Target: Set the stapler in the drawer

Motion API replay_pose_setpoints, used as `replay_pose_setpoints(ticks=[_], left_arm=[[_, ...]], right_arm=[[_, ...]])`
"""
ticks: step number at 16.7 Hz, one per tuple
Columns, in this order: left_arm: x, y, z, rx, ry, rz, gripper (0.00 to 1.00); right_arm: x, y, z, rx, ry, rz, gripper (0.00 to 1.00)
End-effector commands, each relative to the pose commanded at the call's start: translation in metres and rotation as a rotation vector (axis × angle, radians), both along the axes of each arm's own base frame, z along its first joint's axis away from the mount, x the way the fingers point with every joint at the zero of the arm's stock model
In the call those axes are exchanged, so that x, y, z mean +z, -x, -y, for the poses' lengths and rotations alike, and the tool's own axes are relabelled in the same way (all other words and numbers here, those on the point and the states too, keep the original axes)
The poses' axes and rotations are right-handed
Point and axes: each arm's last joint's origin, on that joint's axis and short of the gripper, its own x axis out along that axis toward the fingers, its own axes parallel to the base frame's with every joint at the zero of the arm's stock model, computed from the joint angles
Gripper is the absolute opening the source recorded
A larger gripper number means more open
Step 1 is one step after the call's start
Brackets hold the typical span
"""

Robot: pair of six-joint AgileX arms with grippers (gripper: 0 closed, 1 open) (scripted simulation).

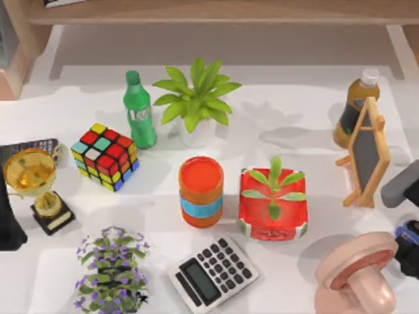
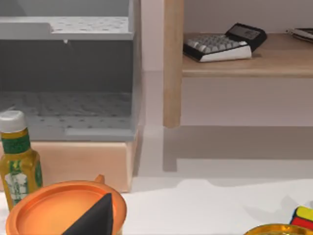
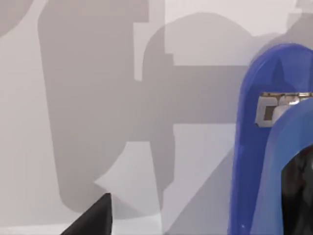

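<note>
The bright-blue stapler (image 1: 406, 231) lies at the table's right edge, next to the pink mushroom-shaped object (image 1: 355, 273). My right gripper (image 1: 410, 248) hovers directly over it. In the right wrist view the stapler (image 3: 254, 147) looms close, and one dark fingertip (image 3: 95, 218) stands well apart from it, so the gripper is open and holds nothing. The grey drawer (image 2: 73, 105) sits open on a wooden base at the back left of the table. My left gripper (image 1: 9, 226) is parked at the left edge, open, one fingertip (image 2: 95, 215) showing.
Between stapler and drawer stand a small chalkboard easel (image 1: 366, 154), brown bottle (image 1: 353, 108), red planter (image 1: 273, 203), orange can (image 1: 201, 191), calculator (image 1: 211, 275), white-potted plant (image 1: 196, 104), green bottle (image 1: 139, 110), colour cube (image 1: 105, 156), trophy (image 1: 36, 186) and purple flowers (image 1: 112, 271).
</note>
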Motion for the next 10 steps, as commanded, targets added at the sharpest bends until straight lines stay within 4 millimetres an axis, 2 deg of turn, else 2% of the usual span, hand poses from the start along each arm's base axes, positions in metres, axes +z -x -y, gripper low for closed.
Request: replay_pose_setpoints(ticks=[2, 10], left_arm=[[0.0, 0.0, 0.0, 0.0, 0.0, 0.0, 1.0], [0.0, 0.0, 0.0, 0.0, 0.0, 0.0, 1.0]], right_arm=[[0.0, 0.0, 0.0, 0.0, 0.0, 0.0, 1.0], [0.0, 0.0, 0.0, 0.0, 0.0, 0.0, 0.4]])
